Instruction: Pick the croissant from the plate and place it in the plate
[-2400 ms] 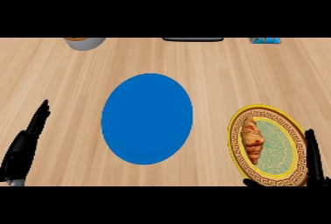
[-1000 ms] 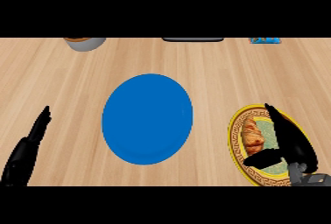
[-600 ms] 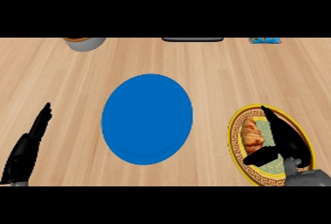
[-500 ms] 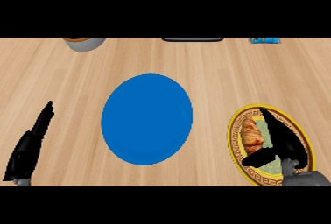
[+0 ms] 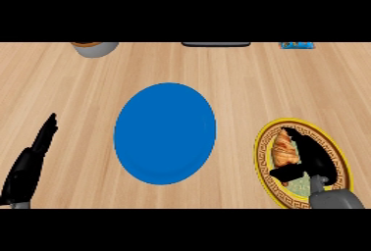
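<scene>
Wooden worktop (image 5: 239, 83) carries a blue plate (image 5: 165, 133) at the centre and a gold-rimmed plate (image 5: 262, 147) at the right. On the gold plate lies the croissant (image 5: 283, 149), with the right hand (image 5: 313, 159) over it: the fingers (image 5: 299, 139) reach along its right side and the thumb curls in below it, closing round it. At the left edge the left hand (image 5: 29, 164) rests with its fingers straight.

Croissant (image 5: 284, 148) on right plate (image 5: 269, 172), left plate (image 5: 165, 133) beside.
</scene>
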Available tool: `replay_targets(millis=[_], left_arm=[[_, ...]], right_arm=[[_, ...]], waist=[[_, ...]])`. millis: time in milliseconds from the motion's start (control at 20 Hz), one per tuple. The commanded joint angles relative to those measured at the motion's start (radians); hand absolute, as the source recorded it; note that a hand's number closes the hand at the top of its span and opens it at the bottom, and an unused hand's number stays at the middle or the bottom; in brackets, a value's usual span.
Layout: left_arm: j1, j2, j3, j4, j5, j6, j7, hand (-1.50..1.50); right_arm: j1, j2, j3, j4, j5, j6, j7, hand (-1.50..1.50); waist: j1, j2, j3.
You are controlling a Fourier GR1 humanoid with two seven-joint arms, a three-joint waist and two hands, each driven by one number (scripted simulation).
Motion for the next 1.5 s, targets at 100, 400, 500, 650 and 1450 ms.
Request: replay_targets(millis=[100, 400, 500, 650, 1450], left_arm=[[0.026, -0.008, 0.064, 0.012, -0.015, -0.044, -0.054, 0.00], [-0.004, -0.056, 0.059, 0.000, -0.074, -0.056, 0.000, 0.00], [0.033, -0.051, 0.061, -0.025, -0.044, -0.070, -0.026, 0.00], [0.023, -0.037, 0.074, -0.063, -0.048, -0.054, 0.039, 0.00], [0.016, -0.036, 0.101, -0.009, -0.044, -0.084, -0.023, 0.00]], right_arm=[[-0.044, 0.045, -0.039, 0.092, 0.030, -0.042, -0.116, 1.50], [-0.050, 0.026, -0.085, 0.153, 0.076, -0.048, -0.205, 1.50], [0.095, 0.098, 0.031, -0.037, 0.176, -0.106, -0.033, 1.50], [0.279, 0.052, 0.053, -0.210, 0.242, -0.115, 0.066, 1.50], [0.453, 0.051, 0.238, -0.790, 0.807, -0.277, 0.267, 1.50]], waist=[[0.000, 0.000, 0.000], [0.000, 0.000, 0.000], [-0.004, -0.001, 0.000], [-0.020, -0.006, -0.001], [-0.008, -0.004, -0.002]])
